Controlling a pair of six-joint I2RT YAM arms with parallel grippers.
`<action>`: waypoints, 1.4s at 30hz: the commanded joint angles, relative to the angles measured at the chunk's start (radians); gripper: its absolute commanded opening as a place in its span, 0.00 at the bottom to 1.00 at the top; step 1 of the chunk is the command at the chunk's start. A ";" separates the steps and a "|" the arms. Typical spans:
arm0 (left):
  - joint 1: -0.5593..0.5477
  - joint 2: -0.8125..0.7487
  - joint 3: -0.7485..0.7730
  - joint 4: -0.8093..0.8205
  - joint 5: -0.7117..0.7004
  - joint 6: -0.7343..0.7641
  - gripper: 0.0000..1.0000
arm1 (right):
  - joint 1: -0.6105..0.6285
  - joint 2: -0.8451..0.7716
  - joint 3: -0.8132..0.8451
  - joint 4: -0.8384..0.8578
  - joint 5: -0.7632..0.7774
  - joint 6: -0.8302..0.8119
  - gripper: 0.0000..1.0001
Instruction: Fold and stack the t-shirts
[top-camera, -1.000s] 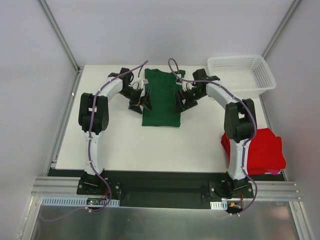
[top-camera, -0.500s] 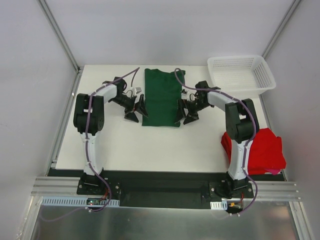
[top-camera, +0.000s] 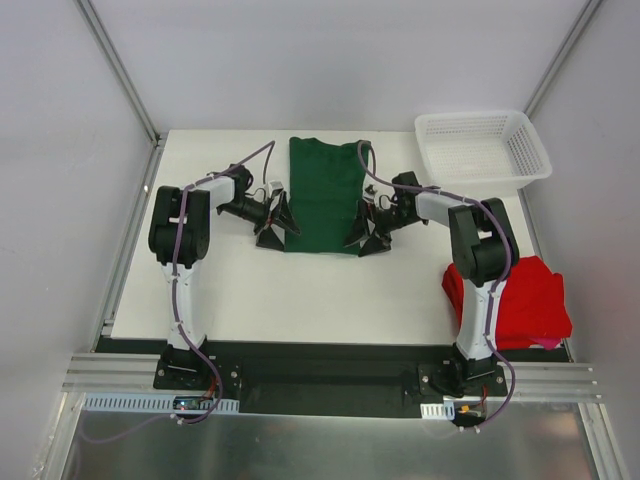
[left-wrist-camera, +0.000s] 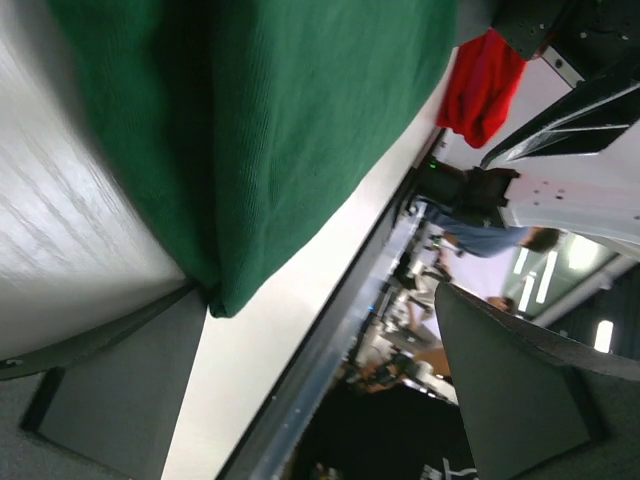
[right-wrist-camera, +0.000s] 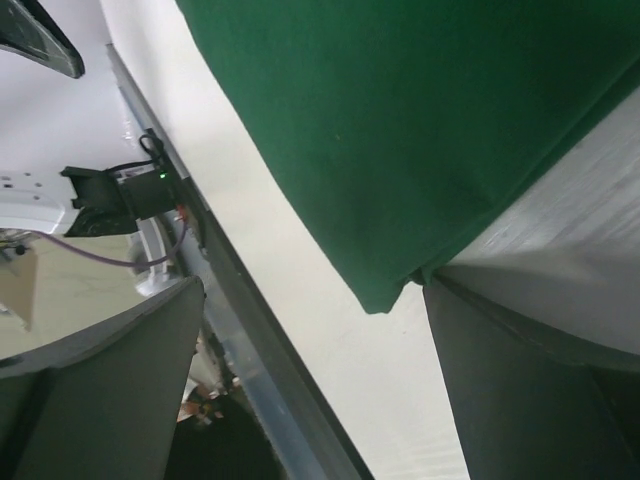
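— Spotted the dark green t-shirt (top-camera: 325, 195)?
— Yes, lying flat at the far middle of the table (top-camera: 300, 290), folded into a long narrow rectangle, running from the far edge toward the near side
— And the left gripper (top-camera: 277, 223)?
— Down low at the near left corner of that cloth, jaws spread wide, pinching nothing. Seen from the left wrist, straddling the tip of that corner, with one jaw close beside it and the other well apart; hard to say whether touching
— Same for the right gripper (top-camera: 367, 230)?
— Mirrored at the near right corner, likewise spread wide, nothing clamped. Seen from the right wrist, straddling the corner tip too, one jaw just beside it
— And the bright red t-shirt (top-camera: 520, 300)?
— Bunched in a loose heap at the near right of the table, partly hidden behind the right arm, well apart from the green one
— Anything else up there?
— White mesh basket (top-camera: 480, 150), sitting at the far right corner, apart from both shirts
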 joint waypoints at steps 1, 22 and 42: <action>-0.001 -0.018 -0.068 0.024 0.089 -0.041 0.99 | 0.001 -0.014 -0.062 0.001 0.020 0.006 0.96; -0.003 -0.027 -0.002 0.067 0.045 -0.022 0.99 | -0.013 -0.028 0.033 -0.009 0.126 -0.073 0.96; -0.047 -0.018 -0.009 0.051 0.060 -0.005 0.99 | -0.006 0.006 -0.010 0.070 0.076 -0.011 0.82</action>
